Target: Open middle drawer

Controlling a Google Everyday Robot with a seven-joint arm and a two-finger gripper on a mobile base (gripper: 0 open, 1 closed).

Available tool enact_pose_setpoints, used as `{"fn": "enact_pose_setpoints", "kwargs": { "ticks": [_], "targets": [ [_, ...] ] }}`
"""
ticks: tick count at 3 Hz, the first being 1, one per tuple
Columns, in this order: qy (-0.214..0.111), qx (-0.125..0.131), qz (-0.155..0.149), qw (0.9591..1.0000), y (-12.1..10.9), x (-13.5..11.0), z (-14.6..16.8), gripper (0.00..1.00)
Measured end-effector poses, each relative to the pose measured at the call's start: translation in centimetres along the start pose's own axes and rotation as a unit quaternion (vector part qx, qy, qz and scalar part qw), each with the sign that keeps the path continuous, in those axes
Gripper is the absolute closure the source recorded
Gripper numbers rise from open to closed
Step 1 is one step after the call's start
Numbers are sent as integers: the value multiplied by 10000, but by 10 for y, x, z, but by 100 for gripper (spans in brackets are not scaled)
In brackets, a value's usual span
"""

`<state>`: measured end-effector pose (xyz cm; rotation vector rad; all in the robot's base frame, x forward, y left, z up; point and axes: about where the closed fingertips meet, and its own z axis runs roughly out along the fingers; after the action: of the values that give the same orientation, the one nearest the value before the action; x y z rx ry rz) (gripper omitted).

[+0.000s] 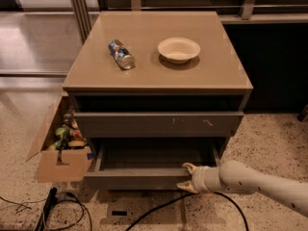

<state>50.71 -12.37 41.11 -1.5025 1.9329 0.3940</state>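
Note:
The middle drawer (137, 178) is the wide, plain dark-grey one low on the cabinet. It stands pulled out, and its grey inner tray (154, 155) shows. My gripper (186, 177) comes in from the lower right and sits at the right end of the drawer's front. It is open: one cream finger (188, 167) rests at the front's top edge, the other at its bottom edge. Above it the taller grey front with pale scratch marks (159, 124) is shut.
On the cabinet top (159, 76) lie a crushed can (121, 54) and a pale bowl (178, 49). An open cardboard box (62, 146) of items stands against the cabinet's left side. Black cables (72, 208) run over the speckled floor in front.

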Motion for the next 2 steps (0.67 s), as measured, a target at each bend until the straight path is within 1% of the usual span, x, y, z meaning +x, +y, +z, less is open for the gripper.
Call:
{"fn": "enact_pose_setpoints", "kwargs": {
  "ticks": [1,2],
  "targets": [
    [0,0,0,10000,-2,-6,-6,92],
    [0,0,0,10000,-3,-8,-9,100]
  ]
}}
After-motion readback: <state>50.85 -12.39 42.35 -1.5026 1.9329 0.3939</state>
